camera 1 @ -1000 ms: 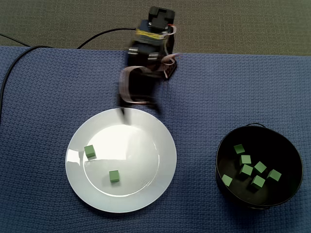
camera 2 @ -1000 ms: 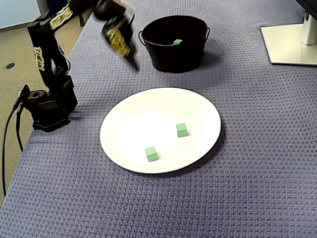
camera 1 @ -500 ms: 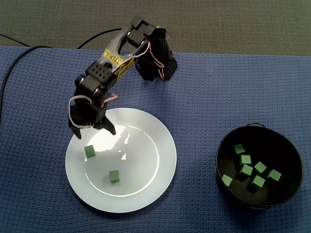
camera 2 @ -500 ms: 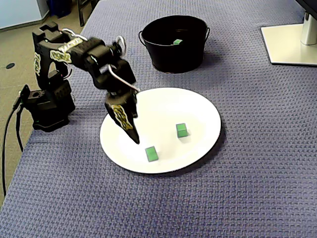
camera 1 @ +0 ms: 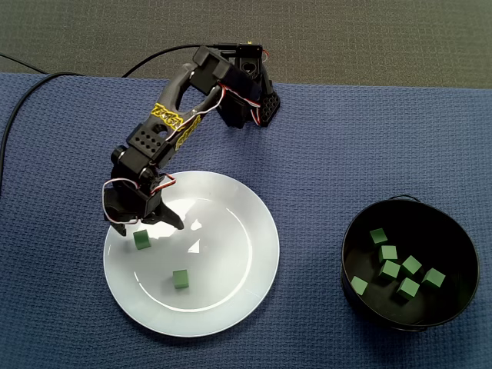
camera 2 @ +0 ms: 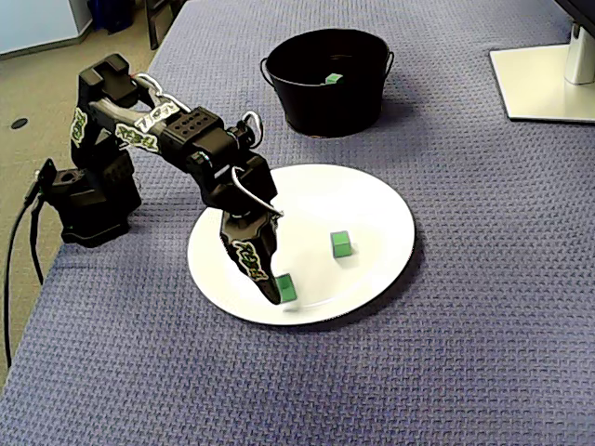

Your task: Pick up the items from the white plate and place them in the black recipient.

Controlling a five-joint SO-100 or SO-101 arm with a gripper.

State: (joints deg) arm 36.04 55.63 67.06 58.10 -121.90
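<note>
Surface: the tabletop [camera 1: 369,131] is covered by a blue woven cloth. Grey carpet [camera 1: 369,34] runs beyond its far edge in the top-down fixed view. A black cable [camera 1: 23,108] crosses the cloth's left corner there.

Differences between views: the top-down fixed view looks straight into the bucket [camera 1: 347,231] and shows seven green cubes [camera 1: 400,270] on its floor. The angled fixed view shows the bucket's outer wall [camera 2: 316,107] and only one cube [camera 2: 333,79] inside. Only the angled view shows a white stand base [camera 2: 544,84] at the cloth's far right corner and bare floor [camera 2: 28,88] on the left.

Task items: two cubes lie on the white plate [camera 1: 257,254], well apart from the bucket. The near cube [camera 1: 141,240] sits close to the plate's left rim in the top-down view. The second cube [camera 1: 181,278] lies apart from it, nearer the plate's middle.

Arm: the base [camera 2: 88,200] stands on the cloth beside the plate. The arm reaches out and bends down over the plate. The claw [camera 1: 146,224] points down at the near cube [camera 2: 287,288], its jaws spread apart. One fingertip [camera 2: 271,290] stands just beside that cube; contact cannot be confirmed. Nothing is gripped.
</note>
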